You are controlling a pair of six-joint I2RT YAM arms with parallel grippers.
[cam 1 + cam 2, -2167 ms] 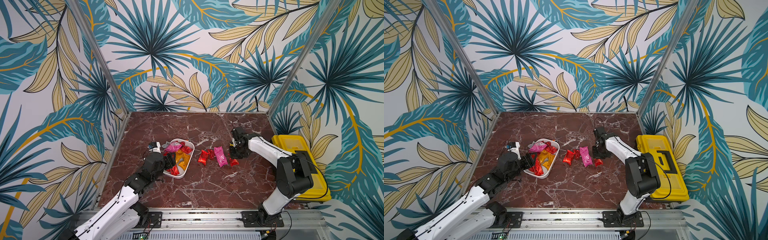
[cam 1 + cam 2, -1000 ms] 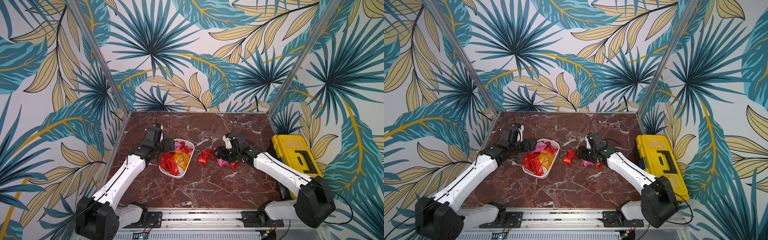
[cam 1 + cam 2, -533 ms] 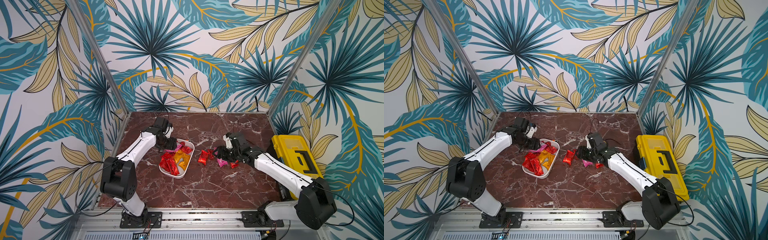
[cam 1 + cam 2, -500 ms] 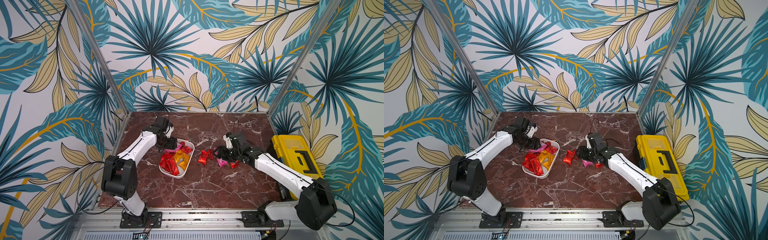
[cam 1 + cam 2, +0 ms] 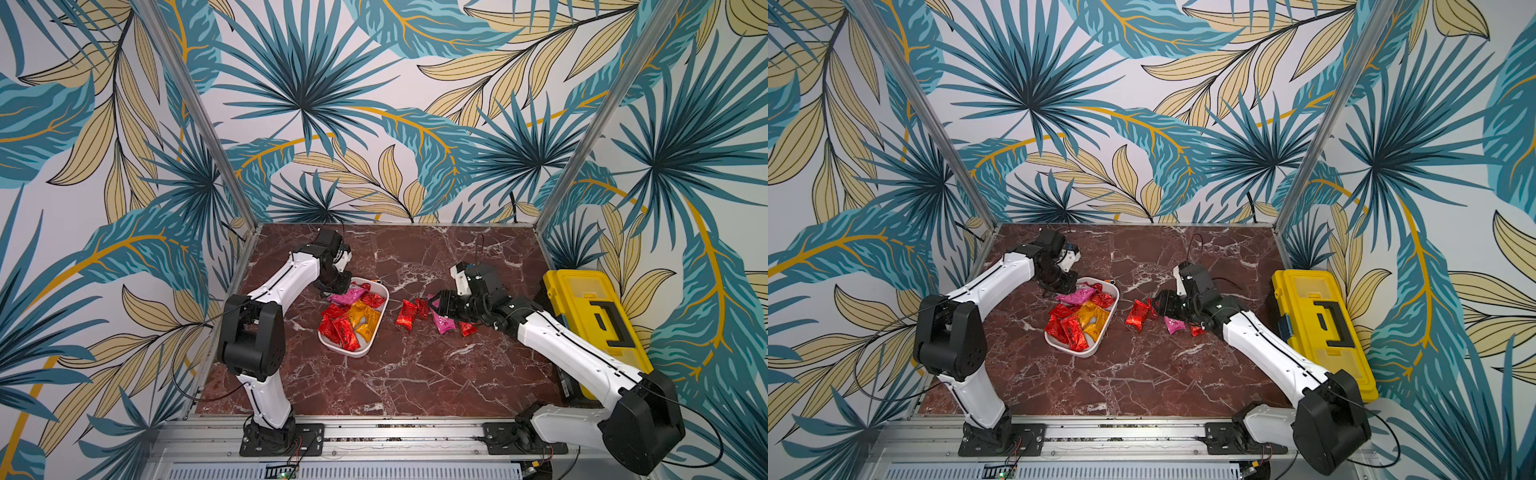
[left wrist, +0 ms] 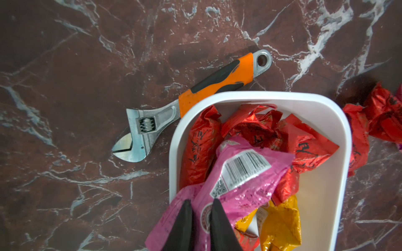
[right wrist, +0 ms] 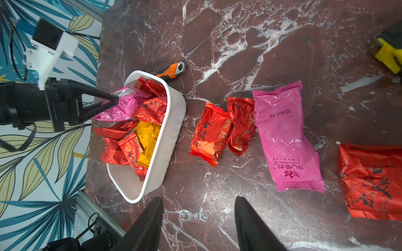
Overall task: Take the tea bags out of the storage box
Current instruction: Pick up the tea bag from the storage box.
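Right, my left gripper (image 6: 201, 201) is clamped on one corner of the pink tea bag (image 6: 245, 173). That bag lies on top of the heap at the far end of the white box (image 6: 344, 139), over the red tea bags (image 6: 200, 139) and near the yellow ones (image 6: 280, 219). The pinch takes only the crinkled edge, so I judge the foil could slide out of my fingers on the lift. The bag also overlaps its red neighbours, so it might drag one over the rim or tip the light box. A wrench (image 6: 195, 95) lies just beside that end of the box, its handle partly hidden by the rim, and a shoved box could ride up on it. My left arm (image 5: 286, 278) reaches forward along the left edge of the table (image 5: 415, 374), wrist bent down into the box. My right gripper (image 7: 198, 198) hangs with its jaws apart over bare marble, holding nothing, near the tea bags lying outside the box (image 7: 211, 132). That forearm stretches in low from the near right corner, past the yellow toolbox (image 5: 590, 316).
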